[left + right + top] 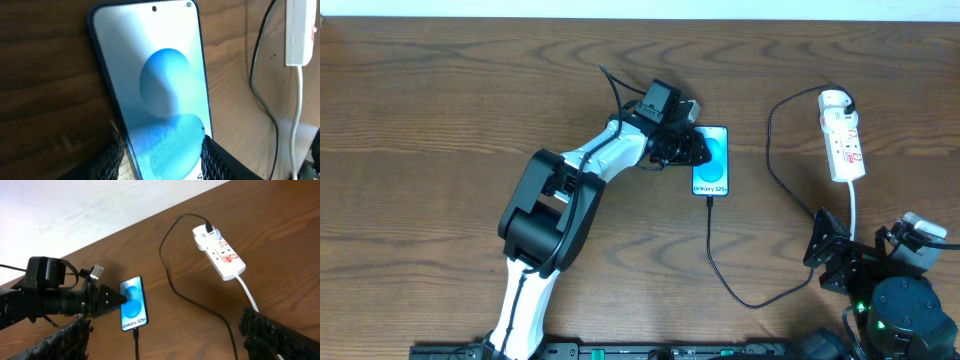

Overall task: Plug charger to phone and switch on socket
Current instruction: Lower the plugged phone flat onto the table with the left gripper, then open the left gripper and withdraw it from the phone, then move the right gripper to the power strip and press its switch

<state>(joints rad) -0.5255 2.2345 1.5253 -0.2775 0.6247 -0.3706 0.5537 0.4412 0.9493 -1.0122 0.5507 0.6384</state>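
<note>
Phone [711,160] at left tool [692,150]; socket [842,135] awaits.
Left fingers [215,160] are over the left edge of the phone on the table [440,120]; I cannot tell if they clamp. Charger [710,240] appears seated in it. Socket lies lengthwise, straight ahead of my right tool [826,250], fingers apart, the nearer arm.

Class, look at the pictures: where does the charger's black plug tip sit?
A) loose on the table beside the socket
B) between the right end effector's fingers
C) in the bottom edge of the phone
C: the charger cable runs straight into the bottom edge of the phone.
</note>
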